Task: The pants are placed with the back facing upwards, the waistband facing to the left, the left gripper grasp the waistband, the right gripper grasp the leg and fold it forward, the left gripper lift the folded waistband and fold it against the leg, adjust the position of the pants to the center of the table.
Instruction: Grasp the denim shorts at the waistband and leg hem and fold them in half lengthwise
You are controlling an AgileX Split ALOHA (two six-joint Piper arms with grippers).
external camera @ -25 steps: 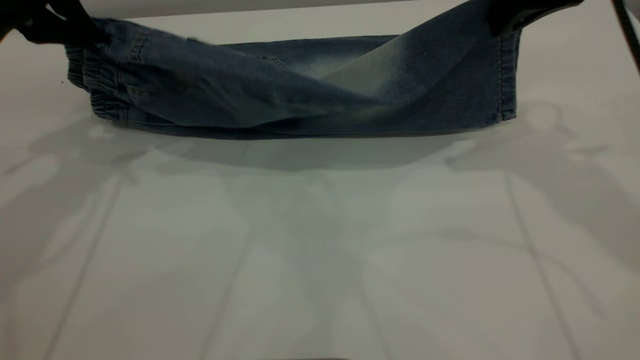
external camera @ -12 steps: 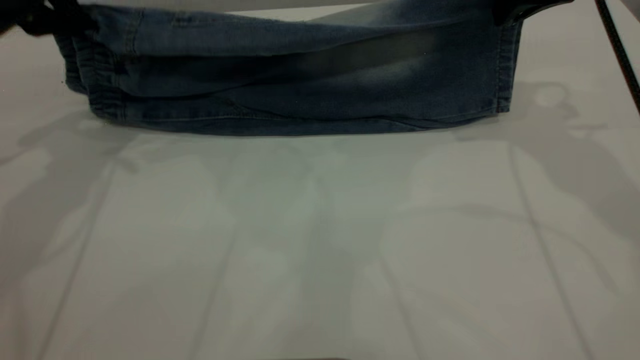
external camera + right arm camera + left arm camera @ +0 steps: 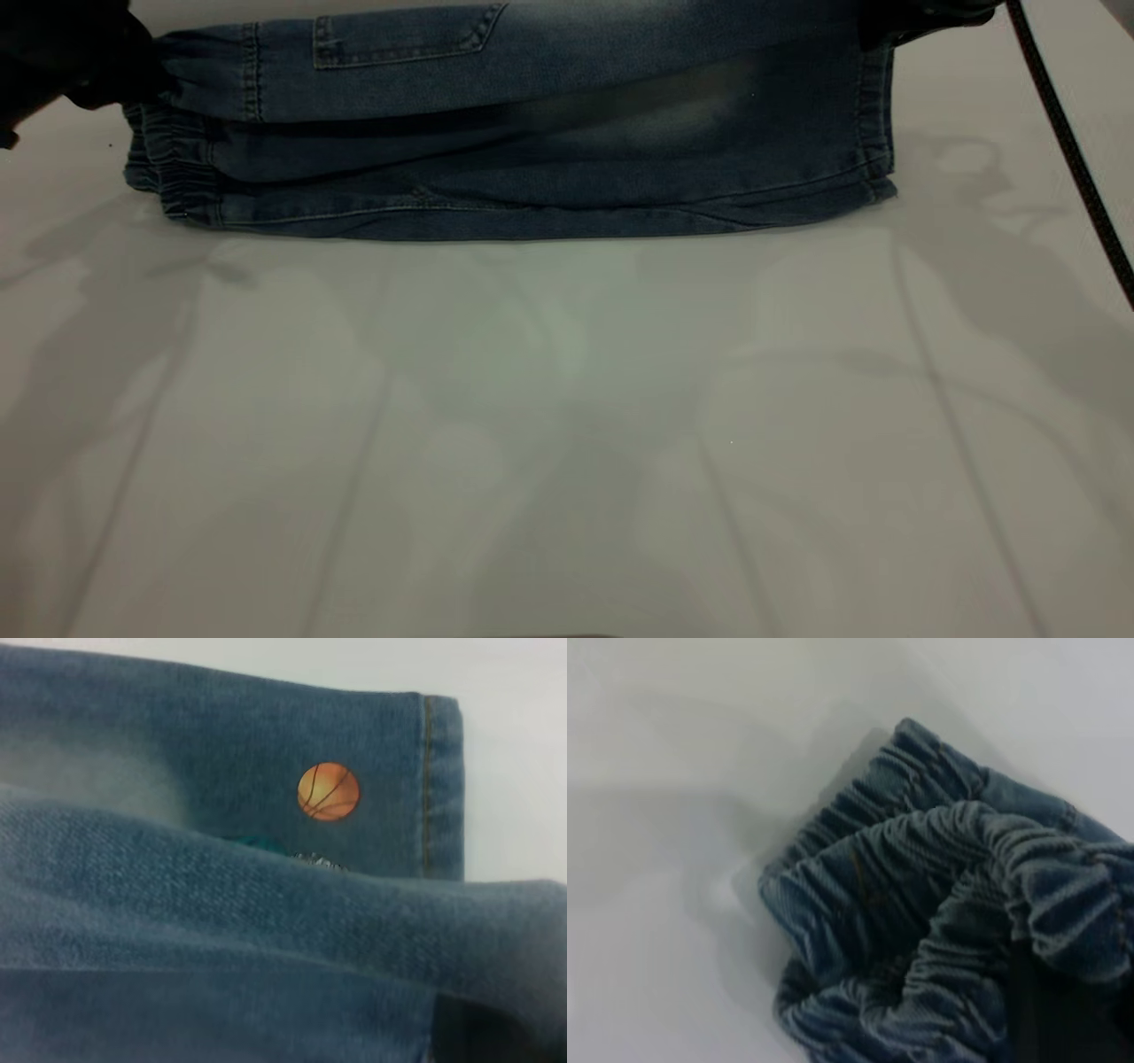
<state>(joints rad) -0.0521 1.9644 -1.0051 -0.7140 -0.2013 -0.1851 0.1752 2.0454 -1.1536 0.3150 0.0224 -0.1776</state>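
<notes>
The pants (image 3: 532, 186), blue denim shorts, lie across the far part of the table (image 3: 567, 425). Their ruched waistband (image 3: 168, 173) is at the left and the hems at the right. My left gripper (image 3: 146, 75) is shut on the upper part of the waistband (image 3: 921, 868), whose gathers bunch up in the left wrist view. My right gripper (image 3: 917, 22) is shut on the hem of the leg (image 3: 638, 44), which hangs as a raised layer over the other leg. A back pocket (image 3: 403, 40) shows on that layer. Beneath it, a basketball print (image 3: 329, 791) shows on the lower leg.
A black cable (image 3: 1067, 159) runs down the table's right side from the right arm. Bare tabletop with faint arm shadows stretches from the shorts to the near edge.
Both grippers have drawn the raised layer straight above the lower leg. The sagging fold has pulled taut and the back pocket has come into view.
</notes>
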